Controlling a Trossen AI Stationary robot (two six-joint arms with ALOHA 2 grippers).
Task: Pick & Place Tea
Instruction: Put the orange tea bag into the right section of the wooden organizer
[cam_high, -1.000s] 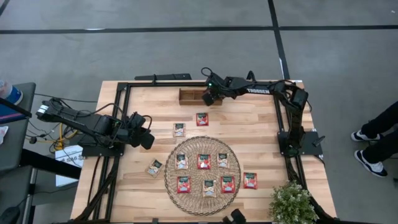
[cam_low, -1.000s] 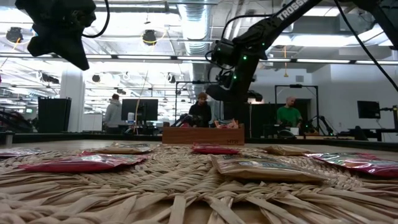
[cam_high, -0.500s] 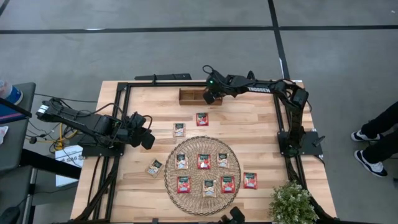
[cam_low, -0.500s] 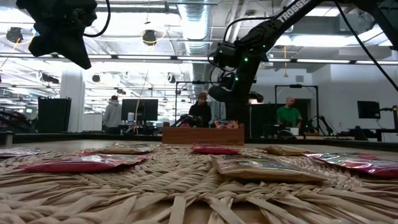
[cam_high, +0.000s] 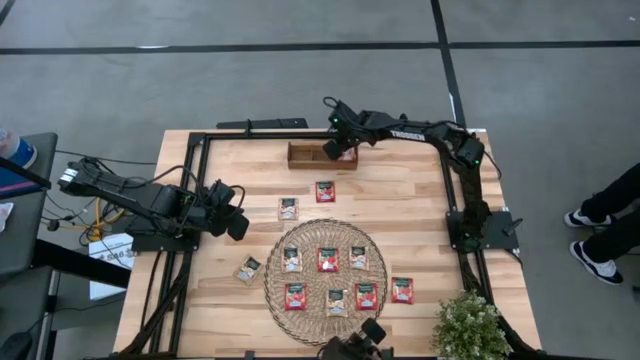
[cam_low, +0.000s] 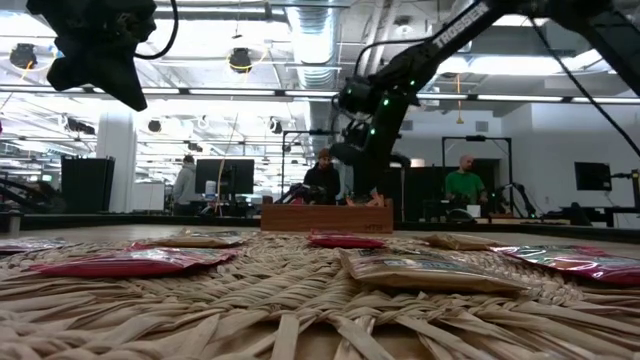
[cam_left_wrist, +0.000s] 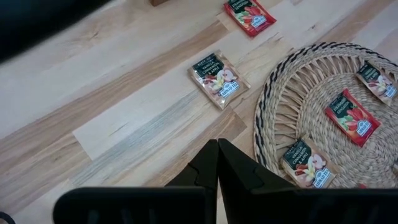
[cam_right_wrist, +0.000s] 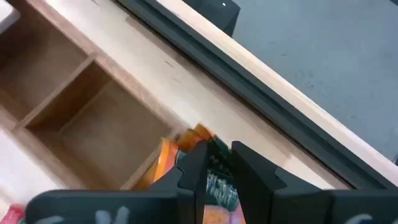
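Observation:
The tea sachets are small flat squares, red-orange or cream. Several lie flat on the round woven mat. Others lie on the bare table, such as a cream one, a red one and another cream one. My right gripper hovers over the right end of the brown wooden tray and is shut on an orange sachet. My left gripper waits shut above the table, left of the mat. My right gripper pinches the orange sachet between its two fingers. The dark green band shows in the gap between them. The sachet is not yet lifted clear and stands slanted in the tray's end compartment. The fingers hide the rest of the hold.
The tray lies near the table's far edge, its open compartments showing in the right wrist view. A black frame rail runs along that edge. A potted plant stands at the near right corner. People stand in the room beyond the table.
My right gripper has moved a little toward the table's far edge over the tray's right end, holding the sachet. Its forearm has swung toward the far edge. The sachets on the mat and the table have stayed where they were.

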